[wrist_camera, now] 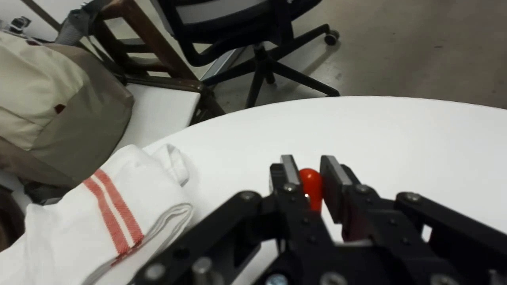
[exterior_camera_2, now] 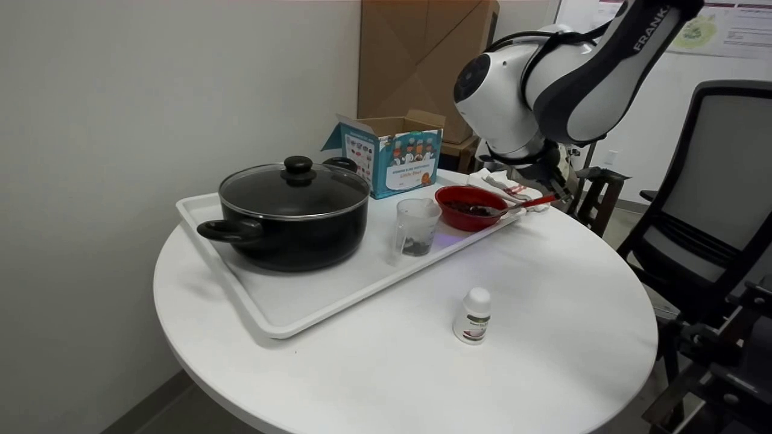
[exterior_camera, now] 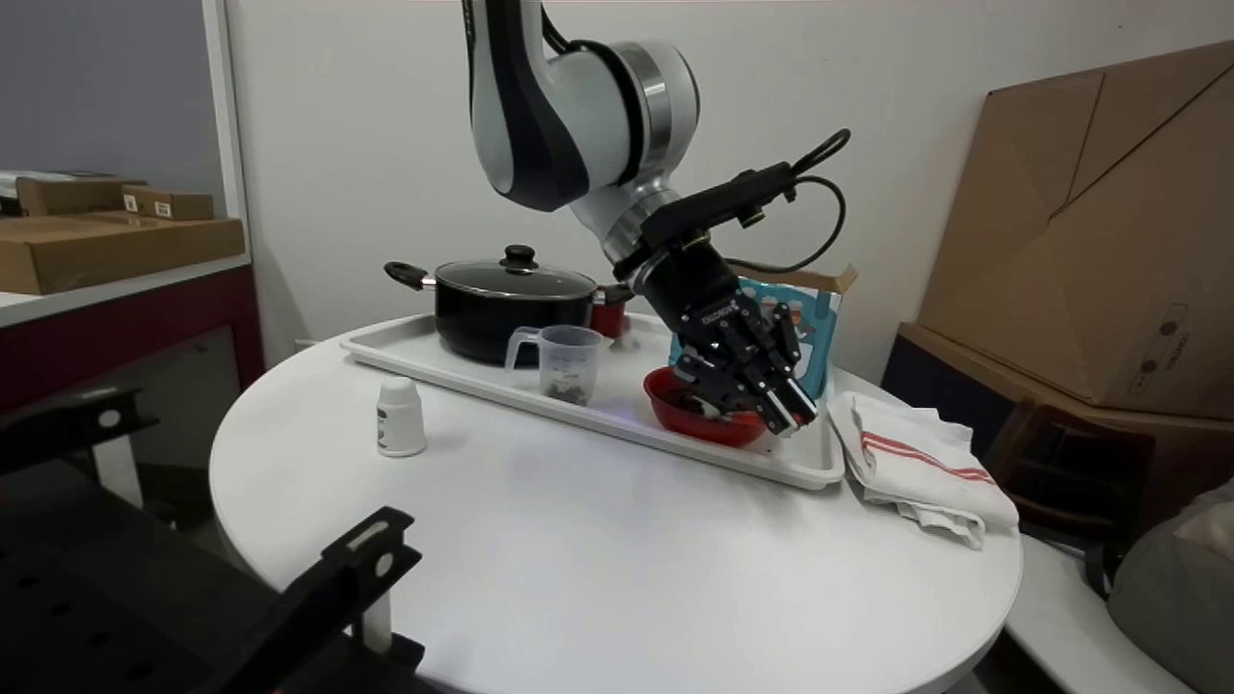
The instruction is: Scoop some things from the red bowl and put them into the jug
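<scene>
Table [exterior_camera: 627,549] carries it all, and the long white tray [exterior_camera_2: 325,289] on it is probably there to gather the cooking things and catch drops. A black lidded pot [exterior_camera_2: 295,235] fills one end of the tray; being covered, it seems no part of this job. Toward the back, a teal cardboard box [exterior_camera_2: 407,163] stands with its flaps raised, away from the front rim. Folded towel [exterior_camera: 916,463] lies beside the tray's opposite end, perhaps ready for wiping.

The red bowl [exterior_camera_2: 461,223] sits near that same end, close to the front rim, where a tool can reach in. The pincer [wrist_camera: 310,174] is narrow, gripping a red-handled utensil [exterior_camera_2: 537,201] by its outer end, tips beyond the bowl's rim; such a hold should keep it out of the food while the head slants down inside.

Between pot and bowl, the clear jug [exterior_camera_2: 416,223] stands upright, handle turned away from the bowl, which makes for a short carry. A white bottle [exterior_camera_2: 473,319] stands off the tray, likely not needed.

Dark pieces [exterior_camera_2: 461,207] lie in the bowl, with a low layer in the jug: I judge the transfer begun but unfinished. Lifting calls for a level head, lest bits slide off.
</scene>
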### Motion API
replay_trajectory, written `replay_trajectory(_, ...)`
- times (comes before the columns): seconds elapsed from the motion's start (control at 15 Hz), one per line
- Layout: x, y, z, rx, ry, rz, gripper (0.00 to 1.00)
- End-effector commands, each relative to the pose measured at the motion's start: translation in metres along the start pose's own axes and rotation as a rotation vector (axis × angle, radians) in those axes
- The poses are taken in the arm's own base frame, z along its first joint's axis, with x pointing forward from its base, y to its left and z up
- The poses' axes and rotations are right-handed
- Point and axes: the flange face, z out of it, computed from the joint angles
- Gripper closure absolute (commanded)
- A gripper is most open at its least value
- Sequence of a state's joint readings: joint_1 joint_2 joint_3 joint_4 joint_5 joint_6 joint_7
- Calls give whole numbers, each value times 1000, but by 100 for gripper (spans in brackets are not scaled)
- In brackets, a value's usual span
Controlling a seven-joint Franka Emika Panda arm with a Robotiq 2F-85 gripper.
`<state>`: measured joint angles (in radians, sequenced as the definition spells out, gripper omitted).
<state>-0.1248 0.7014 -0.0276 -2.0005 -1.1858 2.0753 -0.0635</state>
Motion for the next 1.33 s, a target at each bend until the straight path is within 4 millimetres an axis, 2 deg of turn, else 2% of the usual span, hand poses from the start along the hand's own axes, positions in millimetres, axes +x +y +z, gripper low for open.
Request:
replay_trajectory(0.0, -14, 16, 9, 156, 16, 39, 90)
replay_trajectory(0.6, -38, 41, 8, 379, 88, 113, 90)
replay_trajectory(1.27, -60, 58, -21, 452, 182, 144, 90)
